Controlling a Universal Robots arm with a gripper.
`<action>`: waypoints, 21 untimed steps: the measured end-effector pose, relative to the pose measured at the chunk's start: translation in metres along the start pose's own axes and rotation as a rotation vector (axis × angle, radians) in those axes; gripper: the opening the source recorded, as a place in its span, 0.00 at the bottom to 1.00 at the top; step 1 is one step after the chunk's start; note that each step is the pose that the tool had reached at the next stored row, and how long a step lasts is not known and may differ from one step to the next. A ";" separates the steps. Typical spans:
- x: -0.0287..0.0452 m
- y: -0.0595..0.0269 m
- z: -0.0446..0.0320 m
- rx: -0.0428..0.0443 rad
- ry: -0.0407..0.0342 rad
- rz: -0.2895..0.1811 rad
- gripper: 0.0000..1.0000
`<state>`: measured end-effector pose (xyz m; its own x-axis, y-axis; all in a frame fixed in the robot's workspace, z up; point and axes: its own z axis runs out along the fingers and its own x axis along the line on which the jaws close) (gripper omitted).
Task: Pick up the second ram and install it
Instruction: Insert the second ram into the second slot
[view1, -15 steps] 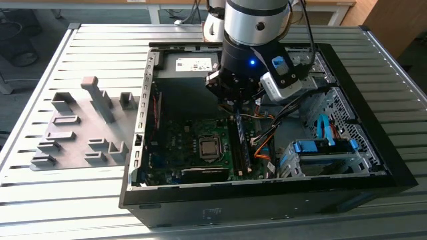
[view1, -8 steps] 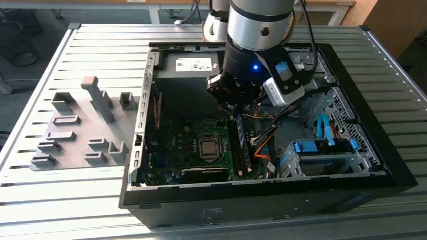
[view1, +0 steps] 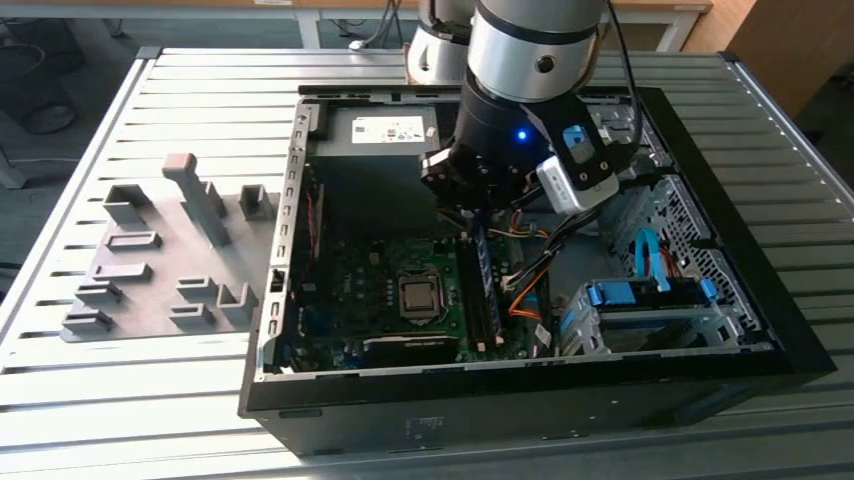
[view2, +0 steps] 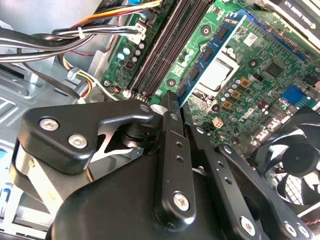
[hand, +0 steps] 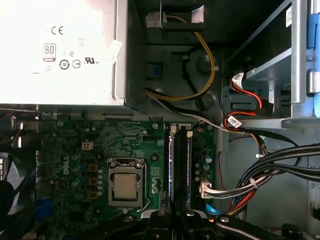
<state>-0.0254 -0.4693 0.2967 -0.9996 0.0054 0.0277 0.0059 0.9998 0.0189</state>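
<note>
Gripping the second ram (view2: 212, 50) by one end, the gripper (view1: 478, 222) hangs inside the open black metal computer case (view1: 747, 300), its matte black fingers (view2: 172, 150) pinched on the thin stick. In the second wrist view the ram is a flat blue-green board with small dark chips, standing on edge over the glossy green motherboard (view2: 260, 65). From the exterior view's left, ridged grey holder blocks (view1: 147, 260) sit on the slatted metal table (view1: 80, 400), then the motherboard with its square silver processor (view1: 419, 295), then the long dark memory slots (view1: 483, 300) beneath the gripper, then bright blue drive latches (view1: 627, 295).
</note>
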 end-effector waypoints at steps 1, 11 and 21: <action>-0.0004 0.0000 0.0001 -0.0004 0.0051 0.000 0.14; -0.0028 -0.0014 0.0137 -0.0051 0.0139 0.016 0.14; -0.0034 -0.0030 0.0304 -0.0070 0.0137 0.016 0.14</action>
<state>-0.0228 -0.4717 0.2662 -0.9989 0.0207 0.0417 0.0218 0.9994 0.0253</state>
